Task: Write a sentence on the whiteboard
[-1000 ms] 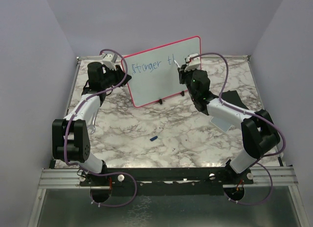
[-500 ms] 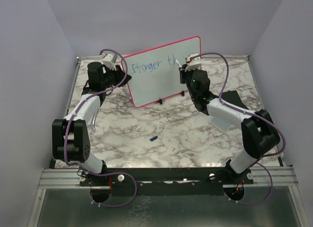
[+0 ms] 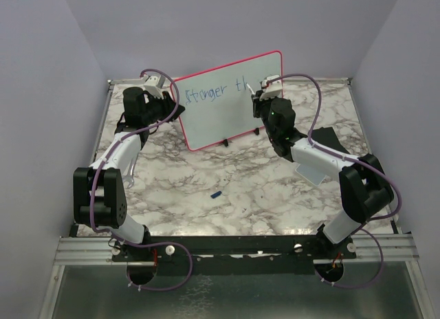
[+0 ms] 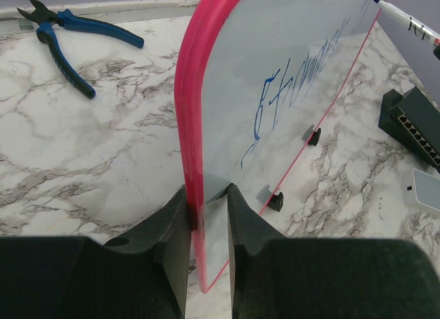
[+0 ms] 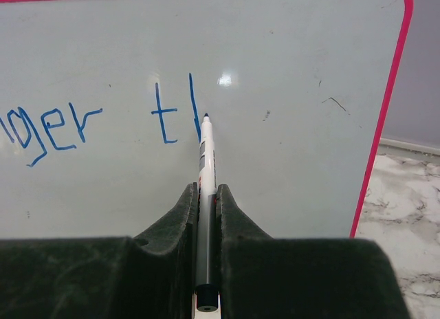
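Blue lettering (image 3: 214, 91) reading "Stonger t" plus one more upright stroke runs along the upper part of the whiteboard (image 3: 230, 116), which stands tilted on two small black feet at the far middle of the marble bench (image 3: 240, 188). The left end effector (image 4: 206, 202) is closed narrowly on the board's pink left edge, one finger on each face, with blue-handled pliers (image 4: 69, 37) lying on the bench beyond it. The right end effector (image 5: 205, 195) is clamped tight on a marker (image 5: 205, 161), whose dark tip sits at the board surface just right of the last stroke.
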